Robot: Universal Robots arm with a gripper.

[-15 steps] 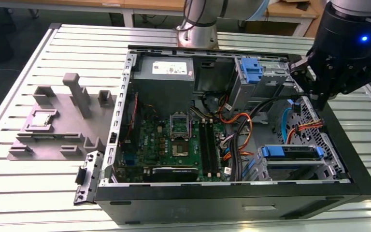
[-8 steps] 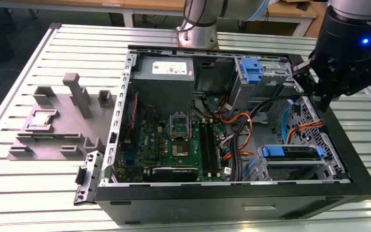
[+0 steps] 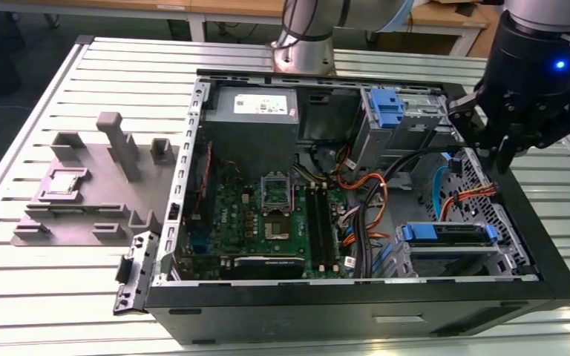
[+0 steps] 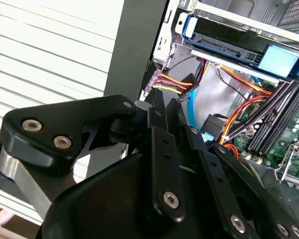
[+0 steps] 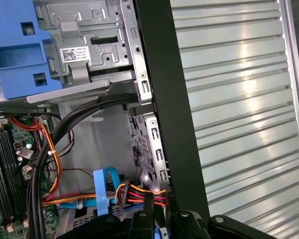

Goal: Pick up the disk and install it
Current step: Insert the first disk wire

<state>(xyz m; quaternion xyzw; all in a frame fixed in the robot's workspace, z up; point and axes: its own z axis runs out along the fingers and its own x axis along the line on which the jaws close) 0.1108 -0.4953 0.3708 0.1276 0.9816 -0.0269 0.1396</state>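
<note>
While the gripper (image 3: 500,152) hangs above the computer case (image 3: 265,315), over its wall at the exterior view's right, it carries nothing that I can see. Its fingers are nearly closed, though the black linkage hides the tips in the second wrist view.

The disk (image 3: 445,233) sits inside the case, in a bay at the near corner on the exterior view's right, blue carrier around a black body. In the second wrist view the disk (image 4: 239,47) shows a pale blue label and lies within a metal cage, cables running just beside it. My judgement: the disk looks seated in its bay already, so the install may be largely done, though I cannot confirm full seating or cable hookup.

Surface: a slatted metal table (image 3: 87,297), pale grey. A grey fixture block (image 3: 97,185) stands on it beside the case. Beyond, a wooden bench edge and dark floor.
</note>
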